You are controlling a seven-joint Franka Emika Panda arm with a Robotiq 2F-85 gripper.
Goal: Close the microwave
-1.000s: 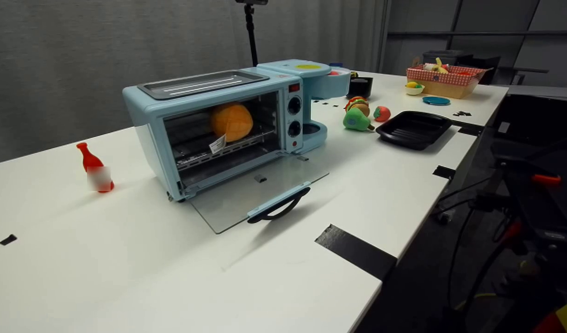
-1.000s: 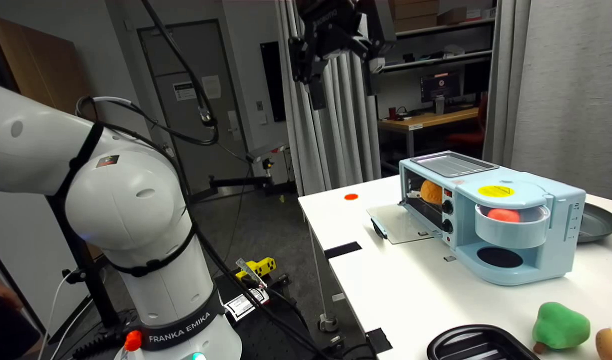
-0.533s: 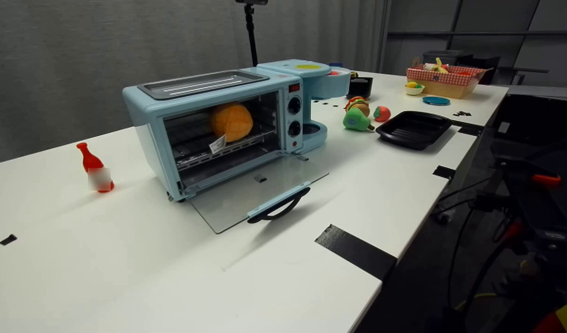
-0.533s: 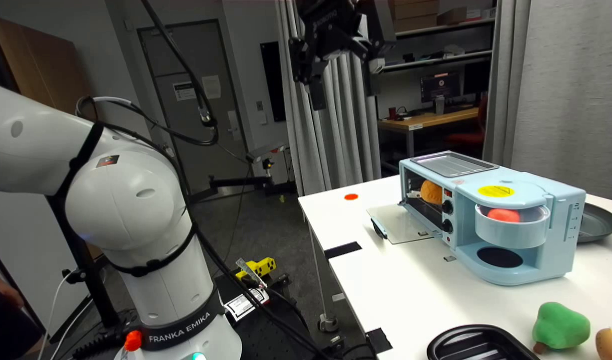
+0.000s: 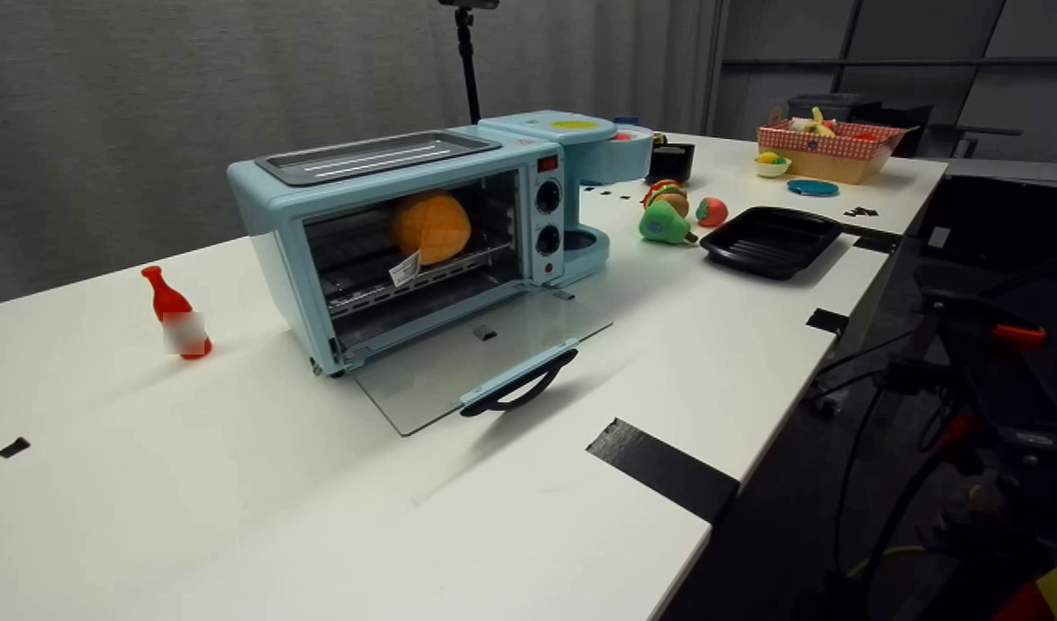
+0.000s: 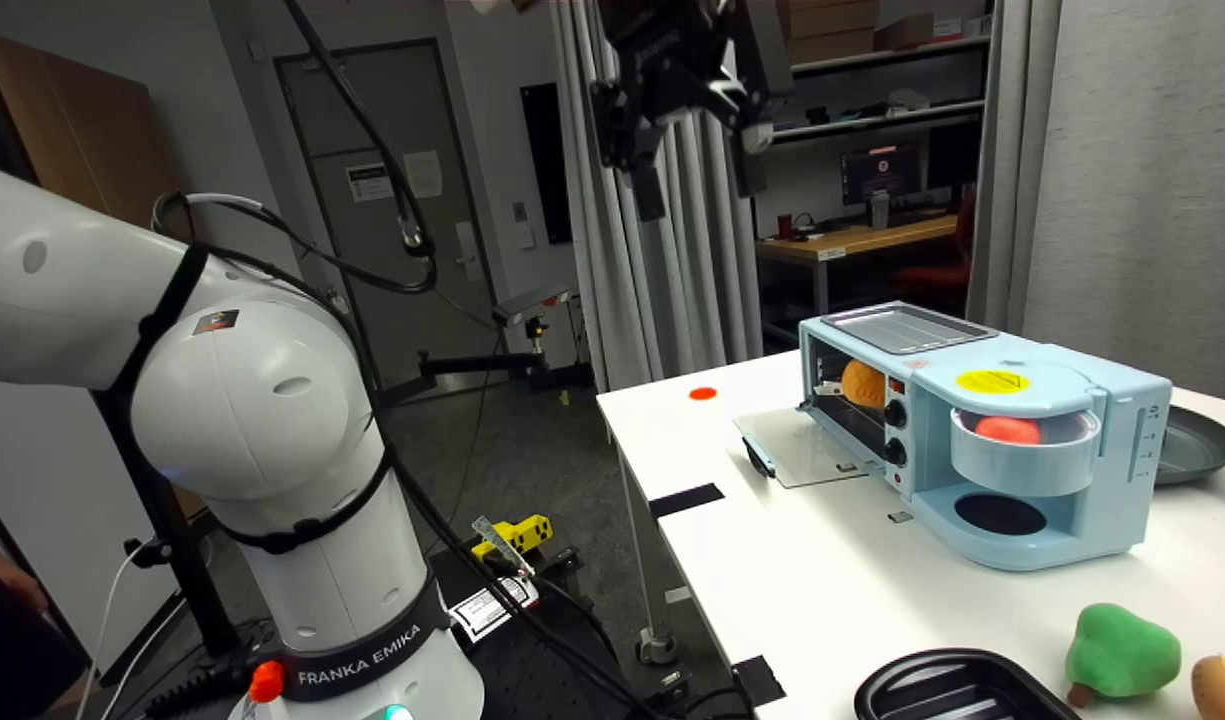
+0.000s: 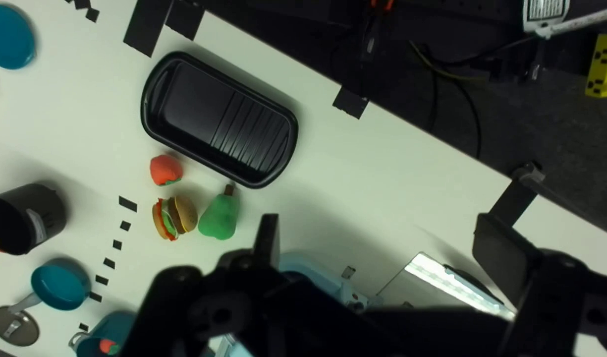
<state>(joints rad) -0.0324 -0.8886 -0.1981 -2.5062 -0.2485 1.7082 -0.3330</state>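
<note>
Spread wide and holding nothing, the gripper (image 6: 699,195) hangs in midair. Well below it juts the dark handle (image 5: 521,383), probably the best place to hook and lift. The glass door (image 5: 459,366) lies lowered, likely light to swing but slick and breakable; the toaster oven (image 6: 930,435) itself, also well below the gripper on the white table (image 5: 321,500), should be heavy enough to stay put.

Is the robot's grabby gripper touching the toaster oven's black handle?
Apart. In an exterior view, the gripper hangs well above the black handle, with grey curtain and white table showing between them.
</note>
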